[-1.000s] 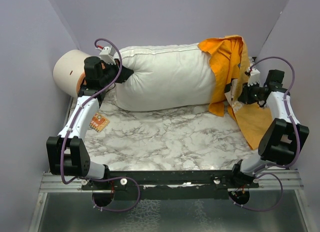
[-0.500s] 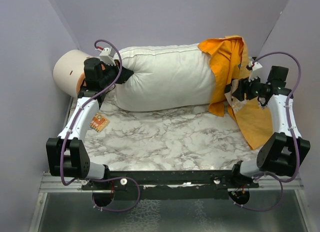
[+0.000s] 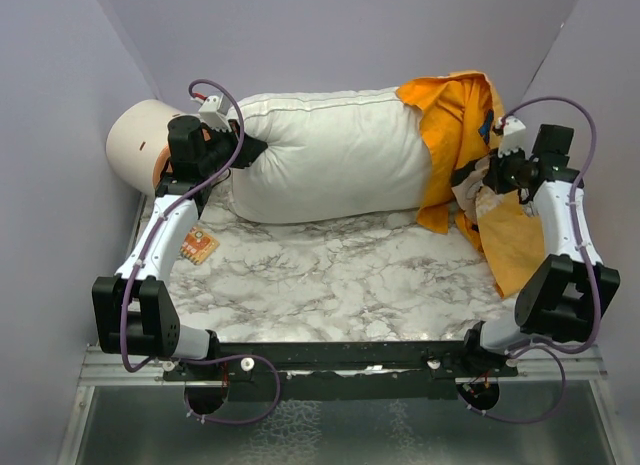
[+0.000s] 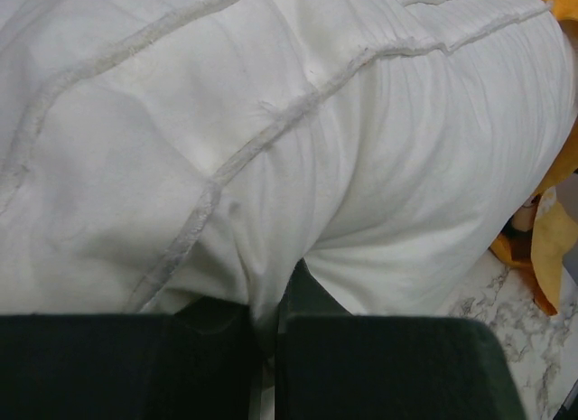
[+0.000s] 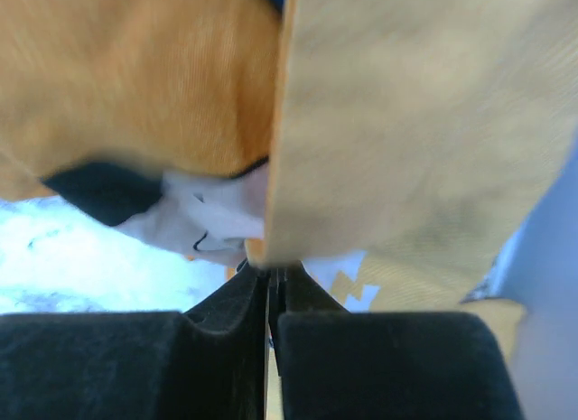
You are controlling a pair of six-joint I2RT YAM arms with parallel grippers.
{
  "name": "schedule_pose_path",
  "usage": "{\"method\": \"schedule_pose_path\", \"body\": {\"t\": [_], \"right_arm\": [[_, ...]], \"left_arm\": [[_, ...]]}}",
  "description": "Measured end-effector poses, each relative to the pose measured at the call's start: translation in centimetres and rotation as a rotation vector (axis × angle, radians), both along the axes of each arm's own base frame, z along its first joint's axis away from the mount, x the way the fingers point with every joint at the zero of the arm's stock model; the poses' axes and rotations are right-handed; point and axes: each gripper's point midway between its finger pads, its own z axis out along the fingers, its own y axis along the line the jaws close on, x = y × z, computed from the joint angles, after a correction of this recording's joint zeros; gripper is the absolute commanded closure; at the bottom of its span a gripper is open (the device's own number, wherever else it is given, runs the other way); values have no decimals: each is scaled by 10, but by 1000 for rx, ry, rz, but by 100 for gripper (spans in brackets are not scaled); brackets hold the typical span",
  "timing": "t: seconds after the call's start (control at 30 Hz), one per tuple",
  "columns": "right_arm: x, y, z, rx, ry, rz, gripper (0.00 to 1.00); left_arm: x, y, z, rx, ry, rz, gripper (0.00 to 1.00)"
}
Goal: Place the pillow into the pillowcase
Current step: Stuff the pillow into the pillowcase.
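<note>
The plump white pillow (image 3: 330, 155) lies across the back of the table, its right end inside the orange-yellow pillowcase (image 3: 455, 115). My left gripper (image 3: 248, 147) is at the pillow's left end. In the left wrist view that gripper (image 4: 271, 303) is shut on a fold of the white pillow (image 4: 271, 122). My right gripper (image 3: 468, 175) is at the loose front flap of the case. In the right wrist view this gripper (image 5: 269, 268) is shut on the edge of the pillowcase (image 5: 406, 122). The rest of the case drapes down toward the right wall.
A cream cylinder (image 3: 135, 140) stands in the back left corner, behind my left arm. A small orange packet (image 3: 198, 245) lies on the marble tabletop (image 3: 340, 275). Purple walls close in at the back and on both sides, the right one near my right arm.
My right gripper rose a little and has just closed on the pillowcase edge. The left gripper and the pillow have not moved.
</note>
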Motion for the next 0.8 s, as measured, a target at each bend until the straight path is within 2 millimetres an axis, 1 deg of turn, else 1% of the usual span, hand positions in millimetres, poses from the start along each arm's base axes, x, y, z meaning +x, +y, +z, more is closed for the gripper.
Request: {"method": "schedule_pose_path", "body": {"t": [0.1, 0.13, 0.17, 0.2, 0.23, 0.27, 0.3, 0.33, 0.4, 0.43, 0.47, 0.5, 0.53, 0.57, 0.6, 0.67, 0.7, 0.73, 0.77, 0.8], "right_arm": [[12, -16, 29, -82, -60, -37, 99], [18, -23, 43, -113, -91, -50, 99], [28, -32, 65, -153, -134, -71, 99], [42, -43, 92, -197, -194, -100, 95], [52, -50, 111, -225, -243, -119, 86], [66, -61, 135, -263, -296, -152, 77], [77, -70, 155, -295, -340, -182, 65], [92, -81, 178, -325, -389, -221, 51], [112, -96, 209, -355, -452, -271, 34], [120, -98, 215, -356, -465, -276, 28], [123, -98, 216, -352, -468, -270, 21], [123, -92, 212, -327, -458, -247, 15], [119, -83, 203, -292, -434, -205, 11], [115, -75, 197, -270, -418, -176, 9], [106, -55, 184, -219, -394, -109, 7], [83, -16, 166, -127, -347, 13, 7], [67, 15, 159, -63, -330, 108, 7], [52, 39, 155, -11, -316, 183, 7], [35, 67, 156, 41, -315, 269, 7], [23, 86, 158, 72, -319, 326, 7]], "left_arm": [[0, 0, 0, 0, 0, -2, 100], [0, 0, 0, 0, -1, -3, 100], [-1, 0, 0, 0, -1, -4, 100], [-1, -1, 1, 0, -1, -5, 100], [-2, -1, 1, 0, -2, -7, 100], [-2, -1, 1, -1, -2, -10, 100], [-3, -1, 2, -2, -2, -14, 100], [-5, -2, 2, -3, -2, -17, 100], [-8, -3, 2, -5, -1, -24, 100], [-9, -3, 1, -5, 0, -27, 100], [-10, -3, 1, -6, 1, -29, 100], [-11, -3, 0, -7, 1, -32, 100], [-11, -4, 0, -7, 2, -34, 100], [-11, -4, 0, -9, 1, -36, 100], [-12, -4, 1, -10, 1, -38, 100], [-12, -5, 1, -13, 1, -44, 100], [-12, -6, 1, -14, 1, -47, 100], [-13, -6, 1, -16, 2, -49, 100], [-13, -6, 1, -17, 3, -52, 100], [-13, -7, 1, -17, 3, -54, 100]]}}
